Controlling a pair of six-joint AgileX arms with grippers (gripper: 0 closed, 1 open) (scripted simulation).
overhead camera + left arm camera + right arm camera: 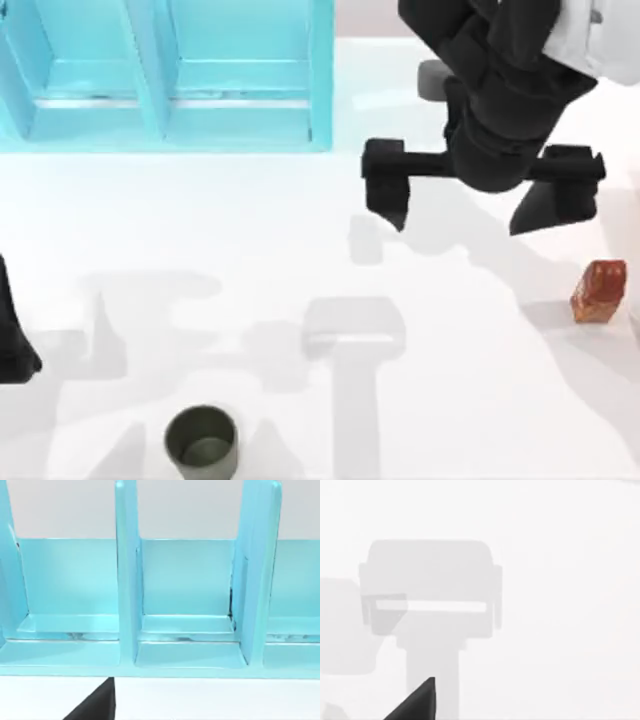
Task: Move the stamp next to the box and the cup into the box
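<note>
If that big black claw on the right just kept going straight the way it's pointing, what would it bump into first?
Probably just the bare white table. The right gripper hangs open with its fingers aimed down, and the right wrist view shows plain tabletop with its shadow. The stamp stands off to its right, the cup far left; neither looks in line.

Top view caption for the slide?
Open right gripper hovers mid-table; stamp at right edge, cup near front, box behind.

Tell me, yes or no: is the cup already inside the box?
No, the cup stands on the table near its front edge, far from the box.
</note>
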